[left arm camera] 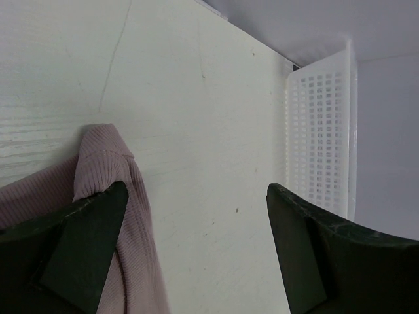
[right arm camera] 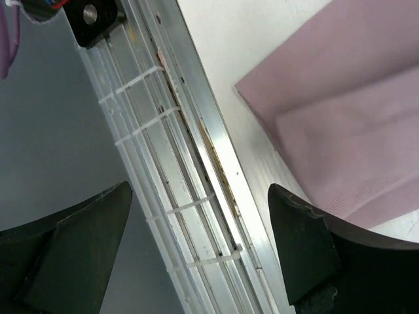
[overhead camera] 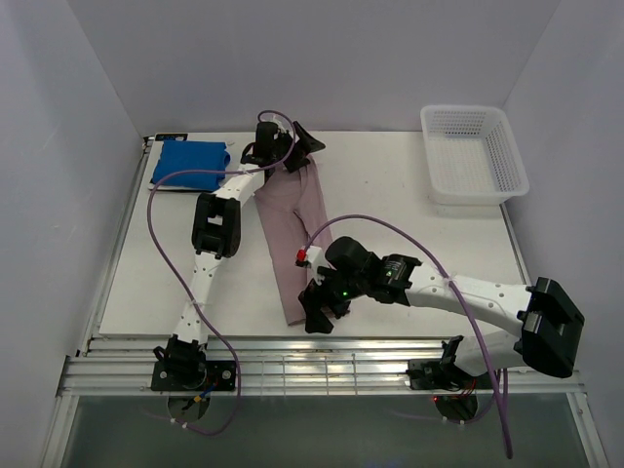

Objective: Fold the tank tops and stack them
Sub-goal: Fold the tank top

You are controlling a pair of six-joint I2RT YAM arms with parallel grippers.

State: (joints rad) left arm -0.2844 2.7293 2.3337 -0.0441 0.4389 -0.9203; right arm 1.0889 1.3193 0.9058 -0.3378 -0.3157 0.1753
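Note:
The pink-mauve tank top (overhead camera: 291, 229) lies folded into a long narrow strip running from the far middle of the table to its near edge. My left gripper (overhead camera: 298, 146) is open at the strip's far end; in the left wrist view (left arm camera: 196, 190) the cloth (left arm camera: 98, 170) lies against the left finger, not clamped. My right gripper (overhead camera: 318, 314) is open over the strip's near end and the table edge (right arm camera: 200, 190), with the pink cloth (right arm camera: 340, 111) beside its right finger. The blue top (overhead camera: 190, 164) lies folded at the far left corner. The striped top is out of view.
A white lattice basket (overhead camera: 473, 152) stands at the far right; it also shows in the left wrist view (left arm camera: 321, 131). Aluminium rails (overhead camera: 312, 366) run along the near table edge (right arm camera: 196, 163). White walls close in the table on three sides.

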